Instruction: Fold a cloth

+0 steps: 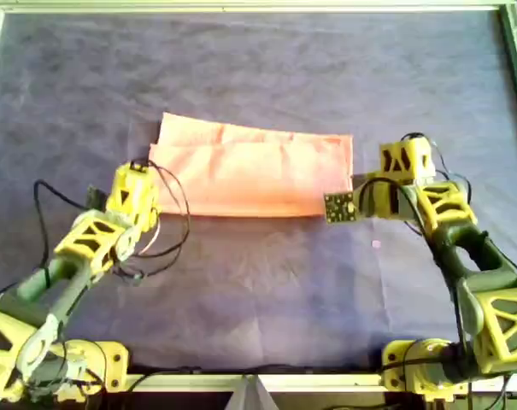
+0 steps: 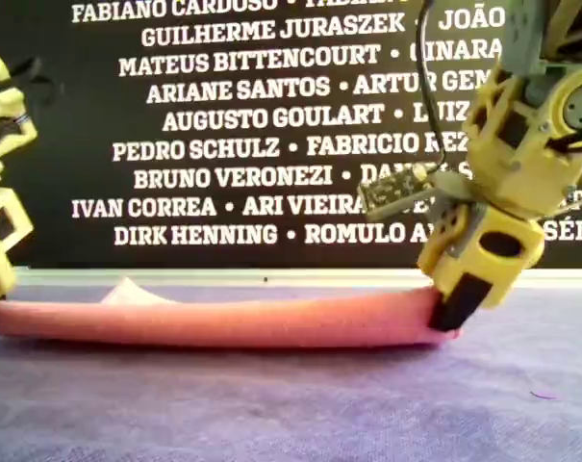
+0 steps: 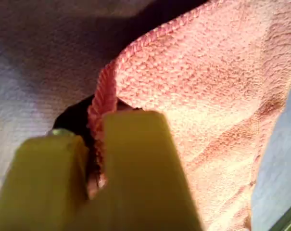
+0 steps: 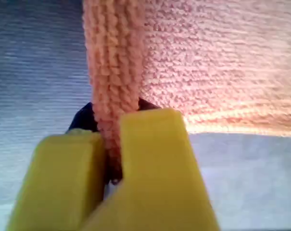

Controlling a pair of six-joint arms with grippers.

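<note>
Overhead view: we see the cloth (image 1: 254,175) lying as a wide band, already doubled over, in the middle of the purple-grey table cover (image 1: 267,282). The left gripper (image 1: 145,207) sits at the band's near left corner, the right gripper (image 1: 354,203) at its near right corner.

Exterior view: we see the cloth as a low pink roll stretched between both arms, with the right gripper (image 2: 452,310) pinching the end on the exterior view's right. The other arm is cut off at the frame edge.

Left wrist view: the left gripper is clenched on the cloth's hemmed edge. Right wrist view: the right gripper is clamped on bunched layers.

Risks, as we judge: uneven lifting could skew the fold; a thin pinch could slip out. We cannot tell how many layers each jaw holds, and the overhead view hides the fingertips.
</note>
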